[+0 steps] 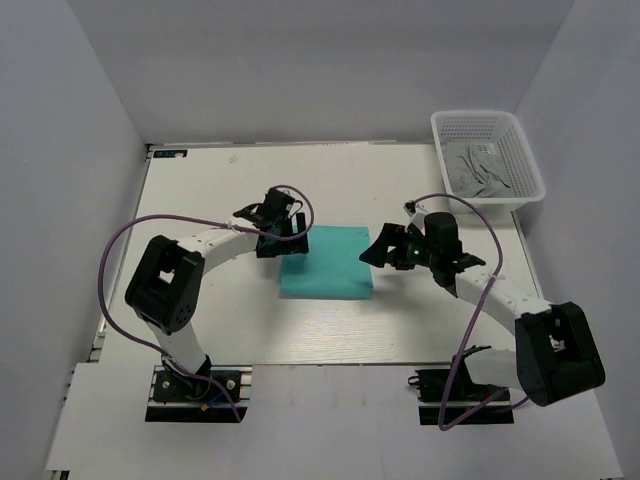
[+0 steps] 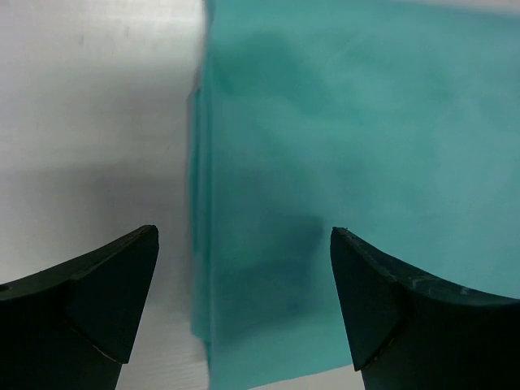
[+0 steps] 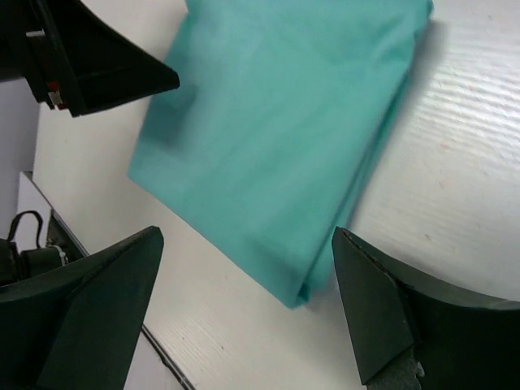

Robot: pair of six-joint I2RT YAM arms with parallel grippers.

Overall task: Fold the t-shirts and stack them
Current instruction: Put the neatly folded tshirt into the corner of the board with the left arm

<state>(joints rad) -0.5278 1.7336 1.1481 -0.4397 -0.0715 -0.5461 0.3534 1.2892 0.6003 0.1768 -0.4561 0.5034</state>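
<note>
lying folded flat, the t-shirt (image 1: 326,262) (turquoise) is ungripped; left fingers (image 2: 97,284) and right fingers (image 3: 390,317) both spread apart.

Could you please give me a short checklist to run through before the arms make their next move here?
1. t-shirt folded into a flat rectangle on the table: ok.
2. left gripper open, holding nothing: ok.
3. right gripper open, holding nothing: ok.
4. Both grippers lifted clear of the cloth: cannot tell.
5. Second folded shirt to stack with: not ok, only one lies folded.
6. grey cloth in the basket is another t-shirt: cannot tell.
</note>
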